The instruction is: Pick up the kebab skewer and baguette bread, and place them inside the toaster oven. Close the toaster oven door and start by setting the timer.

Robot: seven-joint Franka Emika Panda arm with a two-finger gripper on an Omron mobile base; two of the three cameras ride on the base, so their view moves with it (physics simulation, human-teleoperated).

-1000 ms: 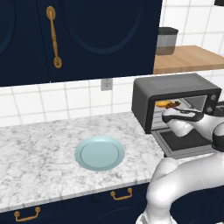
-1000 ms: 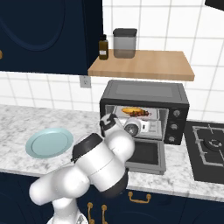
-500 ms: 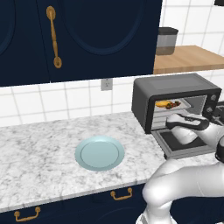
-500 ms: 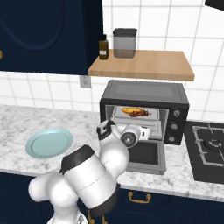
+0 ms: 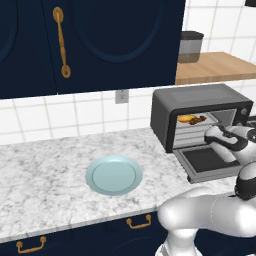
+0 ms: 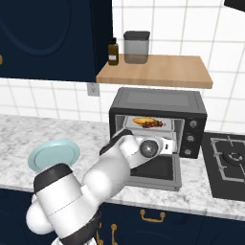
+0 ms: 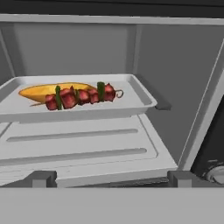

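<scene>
Below the tray (skewer and bread inside), the toaster oven door hangs rigid; open gripper should lift its bar handle.

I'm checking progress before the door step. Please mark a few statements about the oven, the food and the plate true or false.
1. The kebab skewer lies on a tray inside the toaster oven. True.
2. The baguette bread sits on the blue plate. False: it is on the oven tray, behind the skewer.
3. The toaster oven door is closed. False: it hangs open.
4. The gripper holds nothing. True.
</scene>
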